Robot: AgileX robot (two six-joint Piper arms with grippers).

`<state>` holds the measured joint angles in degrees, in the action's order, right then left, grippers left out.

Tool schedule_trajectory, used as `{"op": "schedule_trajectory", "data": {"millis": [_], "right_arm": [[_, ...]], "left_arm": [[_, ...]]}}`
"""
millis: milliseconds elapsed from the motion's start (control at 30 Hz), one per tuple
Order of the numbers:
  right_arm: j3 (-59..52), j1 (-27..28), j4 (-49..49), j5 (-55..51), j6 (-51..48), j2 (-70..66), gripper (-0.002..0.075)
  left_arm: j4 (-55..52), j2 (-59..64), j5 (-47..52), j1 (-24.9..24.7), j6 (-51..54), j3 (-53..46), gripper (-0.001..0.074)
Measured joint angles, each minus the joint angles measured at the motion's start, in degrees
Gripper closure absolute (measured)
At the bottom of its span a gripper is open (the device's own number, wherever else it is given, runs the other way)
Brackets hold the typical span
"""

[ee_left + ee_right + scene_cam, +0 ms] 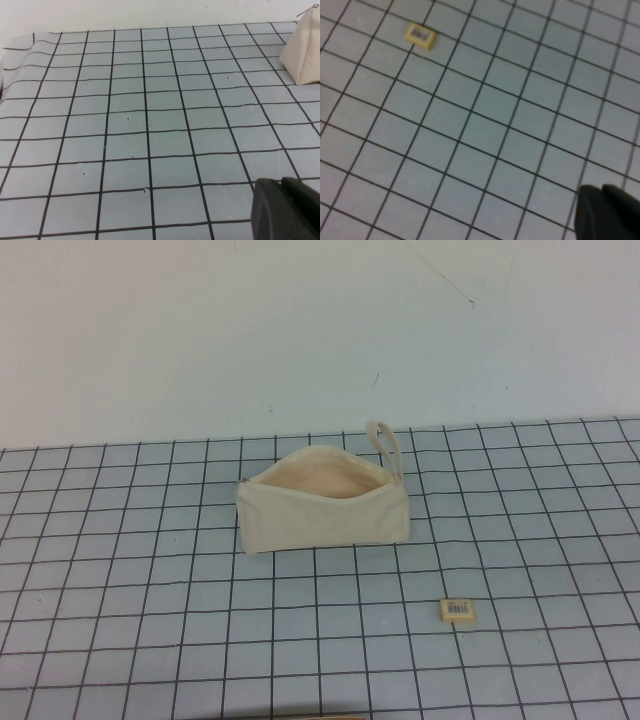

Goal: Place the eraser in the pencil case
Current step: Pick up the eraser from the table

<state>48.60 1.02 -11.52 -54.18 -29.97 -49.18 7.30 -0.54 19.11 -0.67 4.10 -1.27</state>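
The pencil case is a cream canvas pouch standing open on the grid mat, peach lining showing, with its loop handle at the far right end. One end of it shows in the left wrist view. The eraser is a tiny cream-yellow block with a barcode label, lying on the mat to the front right of the pouch; it also shows in the right wrist view. Neither arm shows in the high view. My left gripper is shut and empty, far from the pouch. My right gripper is shut and empty, well away from the eraser.
The light blue mat with black grid lines covers the table. A plain pale wall rises behind its far edge. The mat's left edge curls up in the left wrist view.
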Motion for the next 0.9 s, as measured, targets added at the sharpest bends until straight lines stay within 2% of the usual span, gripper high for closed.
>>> {"op": "schedule_trajectory", "data": {"millis": [167, 233, 400, 467, 633, 900], "right_arm": [[0.08, -4.09, -4.79, 8.63, -10.06, -11.1, 0.0657], [0.23, -6.73, -5.64, 11.66, -12.69, -14.65, 0.0581], [0.56, -14.2, -6.38, 16.22, -21.68, -24.05, 0.033], [0.56, -17.64, -6.49, 17.88, -26.1, -27.69, 0.027], [1.26, -24.18, -6.61, 23.82, -35.7, -36.93, 0.0223], [10.08, -26.42, -6.61, 25.42, -37.74, -49.96, 0.0218]], "left_arm": [[0.0, 0.0, 0.0, 0.0, 0.0, 0.0, 0.0737], [0.0, 0.0, 0.0, 0.0, 0.0, 0.0, 0.0737], [0.0, 0.0, 0.0, 0.0, 0.0, 0.0, 0.0737], [0.0, 0.0, 0.0, 0.0, 0.0, 0.0, 0.0737], [0.0, 0.0, 0.0, 0.0, 0.0, 0.0, 0.0737], [0.0, 0.0, 0.0, 0.0, 0.0, 0.09, 0.0737]]}}
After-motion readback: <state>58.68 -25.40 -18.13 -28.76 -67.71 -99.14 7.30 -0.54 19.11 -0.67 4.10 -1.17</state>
